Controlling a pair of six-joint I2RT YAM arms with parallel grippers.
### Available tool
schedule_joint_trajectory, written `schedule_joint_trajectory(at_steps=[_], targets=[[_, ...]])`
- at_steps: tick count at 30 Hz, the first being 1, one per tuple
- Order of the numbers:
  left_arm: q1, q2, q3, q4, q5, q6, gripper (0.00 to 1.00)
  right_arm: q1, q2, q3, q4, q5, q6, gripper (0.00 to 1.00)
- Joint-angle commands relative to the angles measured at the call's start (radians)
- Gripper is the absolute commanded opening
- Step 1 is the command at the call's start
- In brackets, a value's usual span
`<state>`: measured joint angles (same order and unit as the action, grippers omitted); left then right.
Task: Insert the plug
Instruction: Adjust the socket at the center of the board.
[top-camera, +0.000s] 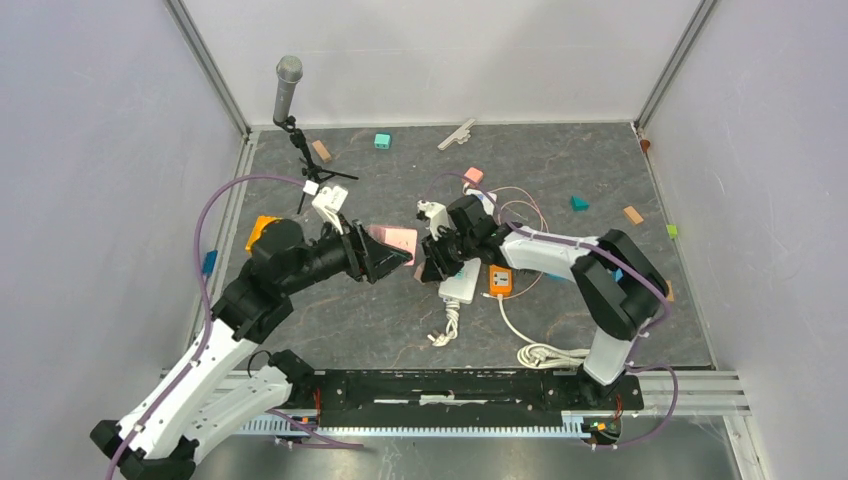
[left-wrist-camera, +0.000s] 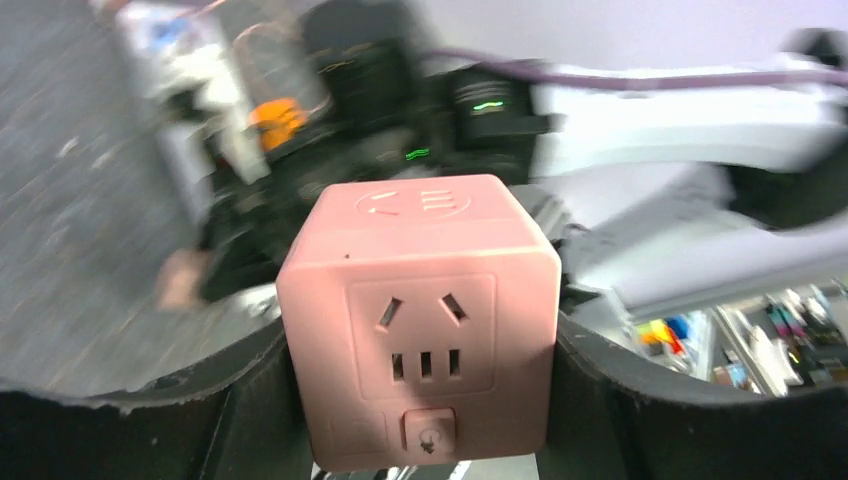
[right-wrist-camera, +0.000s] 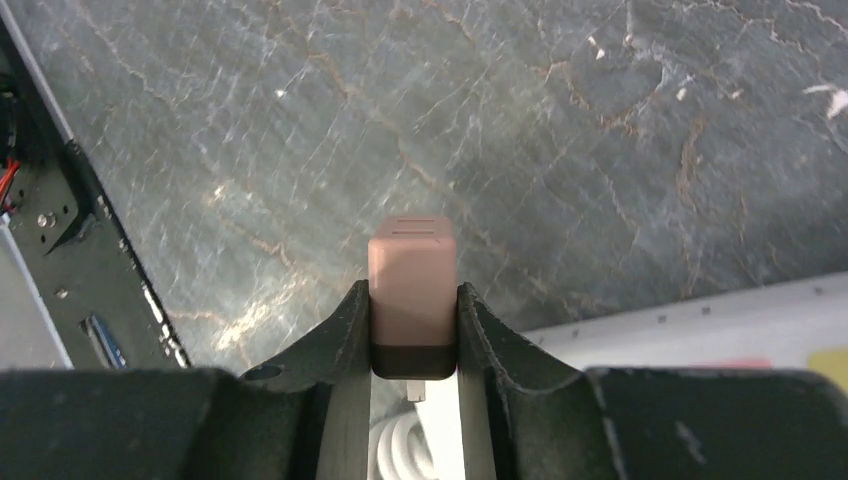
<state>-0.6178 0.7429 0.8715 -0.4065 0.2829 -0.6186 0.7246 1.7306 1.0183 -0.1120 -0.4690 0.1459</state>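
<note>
The left hand (top-camera: 388, 258) pinches the pink plastic cube socket (left-wrist-camera: 420, 320) by its sides, likely steadying it as a target, while the right hand (right-wrist-camera: 412, 335), just beside it over the grey marbled counter (right-wrist-camera: 600, 150), clamps the small pink rectangular plug (right-wrist-camera: 411, 285).

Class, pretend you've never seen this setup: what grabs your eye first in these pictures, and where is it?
The pink socket cube fills the left wrist view, clamped in the left gripper. Opposite it, in the middle of the top view, the right gripper pinches a small pinkish plug. A microphone stands at the back left.
</note>
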Motion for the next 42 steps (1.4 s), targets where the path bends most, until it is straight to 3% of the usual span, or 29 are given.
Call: schedule_joint_trajectory(at_steps=[1, 2, 4, 8, 12, 18, 22, 30, 35, 42], targets=[[0.002, -0.073, -0.027, 0.451, 0.354, 0.012, 0.02, 0.001, 0.077, 0.062, 0.099, -0.033, 0.042, 0.09], [0.002, -0.085, -0.032, 0.479, 0.37, 0.016, 0.02, 0.001, 0.09, 0.058, 0.104, -0.027, 0.042, 0.14], [0.002, -0.11, -0.032, 0.477, 0.388, 0.064, 0.02, 0.001, 0.105, 0.054, 0.104, -0.013, 0.042, 0.38], [0.003, -0.153, -0.059, 0.489, 0.422, 0.14, 0.02, -0.001, 0.08, 0.037, 0.135, -0.004, 0.03, 0.74], [0.002, -0.177, -0.09, 0.558, 0.469, 0.148, 0.02, -0.007, -0.015, 0.02, 0.12, 0.029, 0.004, 0.97], [0.002, -0.156, -0.085, 0.557, 0.476, 0.144, 0.02, -0.094, -0.184, -0.062, 0.137, 0.005, 0.035, 0.98], [0.003, -0.138, -0.081, 0.537, 0.398, 0.108, 0.02, -0.17, -0.258, -0.132, 0.122, -0.016, 0.057, 0.98], [0.003, -0.012, 0.052, 0.216, 0.076, -0.033, 0.02, -0.27, -0.289, -0.258, 0.037, 0.012, 0.054, 0.98], [0.002, 0.095, 0.141, 0.046, 0.045, -0.081, 0.02, -0.285, -0.299, -0.267, -0.012, 0.064, 0.034, 0.98], [0.003, 0.162, 0.16, -0.015, 0.042, -0.104, 0.02, -0.311, -0.314, -0.248, -0.052, 0.082, 0.004, 0.98]])
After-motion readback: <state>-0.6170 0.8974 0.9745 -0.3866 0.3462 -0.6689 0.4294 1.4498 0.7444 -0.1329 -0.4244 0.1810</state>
